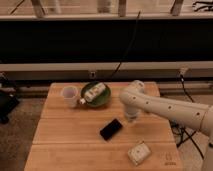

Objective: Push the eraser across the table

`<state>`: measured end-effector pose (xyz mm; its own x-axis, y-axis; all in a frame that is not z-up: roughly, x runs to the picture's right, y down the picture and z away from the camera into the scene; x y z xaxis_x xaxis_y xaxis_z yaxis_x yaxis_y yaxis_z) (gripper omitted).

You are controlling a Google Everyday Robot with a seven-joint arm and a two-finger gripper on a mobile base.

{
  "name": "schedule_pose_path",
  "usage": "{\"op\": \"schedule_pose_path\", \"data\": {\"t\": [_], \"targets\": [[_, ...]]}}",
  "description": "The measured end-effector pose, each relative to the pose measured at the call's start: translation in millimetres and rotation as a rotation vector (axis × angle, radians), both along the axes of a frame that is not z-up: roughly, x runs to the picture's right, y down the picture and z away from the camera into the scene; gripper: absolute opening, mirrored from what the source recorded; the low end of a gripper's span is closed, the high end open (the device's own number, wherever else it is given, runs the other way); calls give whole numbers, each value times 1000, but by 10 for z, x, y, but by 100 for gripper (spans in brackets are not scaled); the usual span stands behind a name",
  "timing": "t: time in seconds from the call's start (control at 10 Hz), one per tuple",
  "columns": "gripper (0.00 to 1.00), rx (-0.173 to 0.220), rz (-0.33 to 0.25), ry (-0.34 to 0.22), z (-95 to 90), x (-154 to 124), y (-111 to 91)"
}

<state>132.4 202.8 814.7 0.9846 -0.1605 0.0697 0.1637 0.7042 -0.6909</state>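
The eraser (110,129) is a flat black rectangular block lying at an angle near the middle of the light-brown wooden table (65,140). My gripper (131,118) hangs down from the white arm (165,107) that reaches in from the right. It is just to the right of the eraser's upper right end, close to the table top. I cannot tell whether it touches the eraser.
A green plate (96,95) with a whitish bottle lying on it stands at the back of the table. A white cup (69,95) stands to its left. A whitish square packet (139,152) lies near the front right. Cables hang off the right side.
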Motion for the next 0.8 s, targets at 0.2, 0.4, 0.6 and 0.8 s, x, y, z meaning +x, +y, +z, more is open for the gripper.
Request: {"op": "schedule_pose_path", "data": {"t": [0.2, 0.4, 0.6, 0.8], "targets": [[0, -9, -27, -5, 61, -110, -25], [0, -18, -53, -14, 105, -163, -23], [0, -19, -85, -30, 105, -426, -5], [0, -19, -120, -51, 106, -659, 12]]}}
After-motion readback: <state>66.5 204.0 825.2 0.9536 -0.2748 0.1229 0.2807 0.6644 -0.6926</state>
